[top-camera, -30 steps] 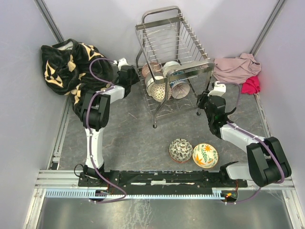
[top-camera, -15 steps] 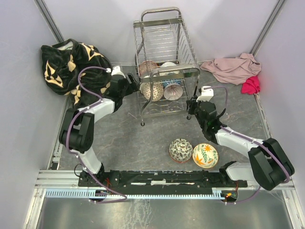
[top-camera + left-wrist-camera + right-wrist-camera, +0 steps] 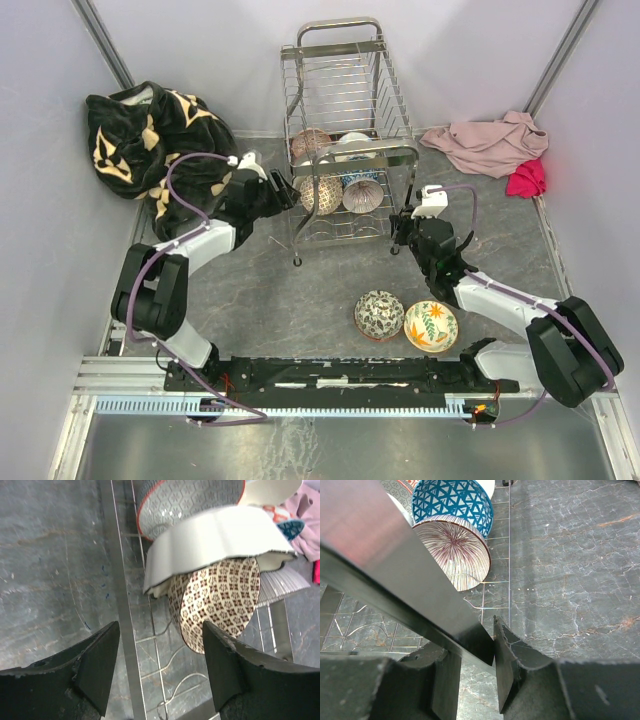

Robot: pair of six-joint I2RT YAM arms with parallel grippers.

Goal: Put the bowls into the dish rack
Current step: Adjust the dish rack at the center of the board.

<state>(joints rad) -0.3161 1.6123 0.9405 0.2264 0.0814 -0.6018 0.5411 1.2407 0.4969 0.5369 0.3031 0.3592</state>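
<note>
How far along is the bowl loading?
Done: several bowls sit in the two-tier chrome wire dish rack. In hand: no bowl; right gripper clamps the rack, left gripper open beside it. Left: dark mosaic-patterned bowl and orange-rimmed leaf-print bowl on the table.

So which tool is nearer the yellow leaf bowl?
Right. The right tool clamps the dish rack just beyond the yellow leaf bowl; the left tool is across the rack.

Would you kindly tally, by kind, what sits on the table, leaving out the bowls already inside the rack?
Loose bowls: 2 (dark patterned bowl, leaf bowl)
Cloths: 3 (black blanket, pink cloth, red cloth)
Racks: 1 (dish rack)
Total: 6
</note>
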